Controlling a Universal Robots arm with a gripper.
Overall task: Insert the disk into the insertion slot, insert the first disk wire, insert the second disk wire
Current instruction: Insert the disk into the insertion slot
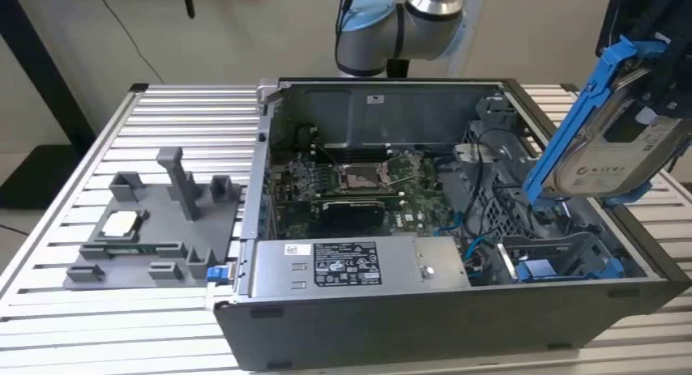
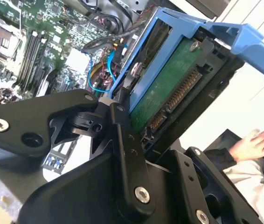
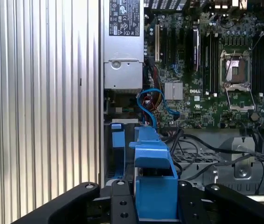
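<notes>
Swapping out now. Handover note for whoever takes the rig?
Gripper: shut on the disk, holding it tilted in the air over the open case, at the exterior view's right.
Insertion slot: empty, below the disk.
Done: disk is picked up.
Left: disk not yet in the slot. Its connector is bare, so both wire steps are undone.

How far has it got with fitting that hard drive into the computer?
Only the pick-up looks finished yet. In hand: the gripper is shut on the disk, holding it tilted in the air over the open computer case. Left: the insertion slot with its blue rails sits empty, and no wire is plugged into the disk; a blue cable lies inside the case.
</notes>
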